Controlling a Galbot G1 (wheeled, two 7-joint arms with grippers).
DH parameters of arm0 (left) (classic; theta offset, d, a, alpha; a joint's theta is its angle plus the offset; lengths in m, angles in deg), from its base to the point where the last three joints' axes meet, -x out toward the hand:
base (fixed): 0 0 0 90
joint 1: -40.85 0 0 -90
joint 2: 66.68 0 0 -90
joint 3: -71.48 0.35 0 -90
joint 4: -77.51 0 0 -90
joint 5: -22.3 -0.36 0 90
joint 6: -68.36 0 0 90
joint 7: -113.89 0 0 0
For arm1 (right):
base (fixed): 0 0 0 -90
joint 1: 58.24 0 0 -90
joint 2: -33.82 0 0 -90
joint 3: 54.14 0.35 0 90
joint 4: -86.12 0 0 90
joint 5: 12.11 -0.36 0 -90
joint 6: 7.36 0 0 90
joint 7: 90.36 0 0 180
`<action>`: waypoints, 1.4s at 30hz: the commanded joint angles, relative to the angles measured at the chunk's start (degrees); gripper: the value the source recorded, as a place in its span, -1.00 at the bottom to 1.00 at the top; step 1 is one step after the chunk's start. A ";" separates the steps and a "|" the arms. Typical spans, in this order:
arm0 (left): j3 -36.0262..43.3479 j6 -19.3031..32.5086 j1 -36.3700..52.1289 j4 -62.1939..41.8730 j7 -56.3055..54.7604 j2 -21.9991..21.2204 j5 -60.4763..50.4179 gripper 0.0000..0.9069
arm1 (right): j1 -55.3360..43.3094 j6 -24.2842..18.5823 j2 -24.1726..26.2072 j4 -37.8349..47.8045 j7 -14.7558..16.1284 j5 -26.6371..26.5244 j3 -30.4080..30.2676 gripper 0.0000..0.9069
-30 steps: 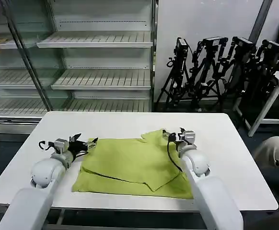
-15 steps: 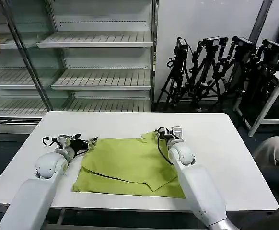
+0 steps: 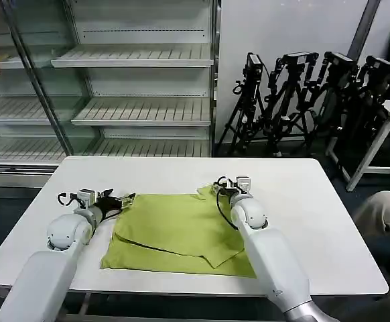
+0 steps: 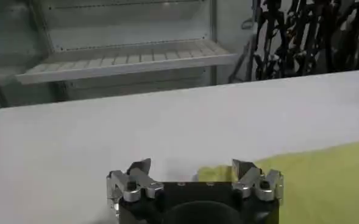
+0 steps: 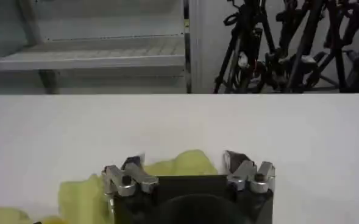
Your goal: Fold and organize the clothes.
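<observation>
The clothes are one lime-green T-shirt (image 3: 178,231), partly folded and lying flat on the white table (image 3: 315,215). My left gripper (image 3: 124,199) is open at the shirt's far left corner; the left wrist view shows a bit of green cloth (image 4: 216,173) between its spread fingers. My right gripper (image 3: 225,187) is open over the shirt's far right corner, where a bunched sleeve (image 5: 185,164) lies between its fingers. The left gripper (image 4: 191,167) and right gripper (image 5: 182,161) both sit low over the tabletop.
Empty metal shelves (image 3: 141,107) stand behind the table on the left. Black camera tripods (image 3: 309,94) are clustered at the back right. Bare tabletop lies around the shirt on all sides.
My right gripper has moved left and a little farther back along the shirt's far right corner. The left gripper has stayed at the far left corner, shifting only slightly.
</observation>
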 commanded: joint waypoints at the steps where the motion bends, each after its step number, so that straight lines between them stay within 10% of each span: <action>1: -0.59 -0.05 -0.69 0.06 0.68 0.14 1.13 1.00 | -0.49 0.16 -0.37 1.01 -0.09 -0.18 -0.19 0.80; 2: -0.63 -0.05 -0.67 -0.08 0.70 0.15 1.07 1.00 | -0.51 0.17 -0.44 1.08 -0.18 -0.21 -0.18 0.33; 3: -0.62 -0.06 -0.65 -0.30 0.69 0.15 0.98 0.49 | -0.52 0.17 -0.48 1.10 -0.23 -0.34 -0.14 -0.67; 4: -0.60 -0.05 -0.69 -0.36 0.82 0.16 0.94 -0.69 | -0.41 0.17 -0.49 0.97 -0.22 -0.68 -0.13 -1.00; 6: -0.57 -0.07 -0.92 -0.34 1.39 0.32 0.86 -0.96 | -0.19 0.20 -0.47 0.65 -0.33 -1.37 -0.17 -1.00; 30: -0.77 0.02 -2.00 0.98 3.21 -0.70 1.01 -0.96 | 0.59 0.14 0.00 -0.41 0.77 -1.20 -0.24 -1.00; 42: -3.83 1.09 -7.13 9.72 0.65 1.47 5.92 -0.98 | 8.94 0.25 6.91 -18.04 0.42 -3.72 -0.30 -1.00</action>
